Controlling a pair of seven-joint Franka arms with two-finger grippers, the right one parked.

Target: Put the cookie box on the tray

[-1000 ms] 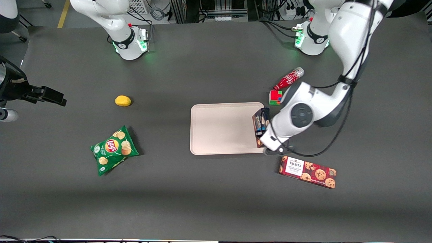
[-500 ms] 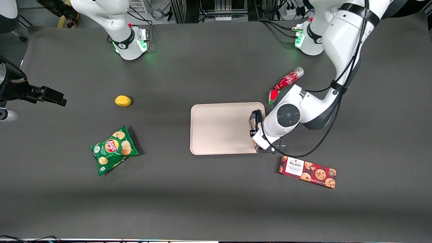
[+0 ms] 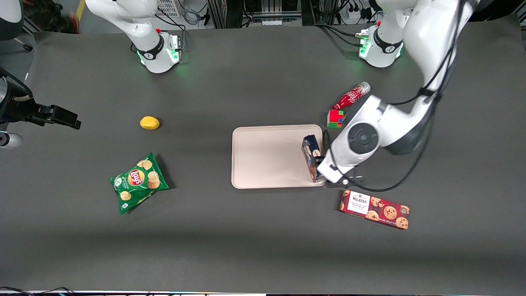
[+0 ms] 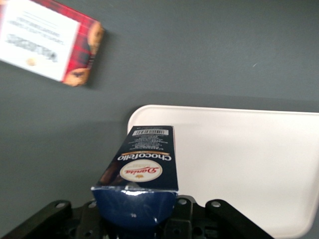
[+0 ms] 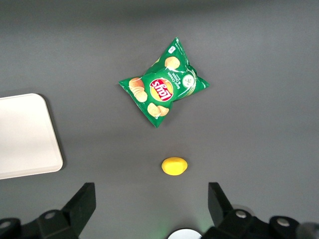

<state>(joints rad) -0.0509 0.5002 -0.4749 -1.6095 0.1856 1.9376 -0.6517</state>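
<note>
Front view: gripper [image 3: 319, 174] (jaws clamped) holds cookie box [image 3: 311, 155] over tray [image 3: 267, 156].

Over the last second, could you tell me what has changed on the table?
The gripper carried the cookie box inward over the tray's edge nearest the working arm; the box now looks set on the tray. Chips bag, lemon and red tartan box stayed put.

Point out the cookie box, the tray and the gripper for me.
cookie box [image 3: 312, 153]: front view, its navy top face.
tray [image 3: 267, 156]: front view, bare floor.
gripper [image 4: 134, 219]: left wrist view, at the box's near end.
</note>
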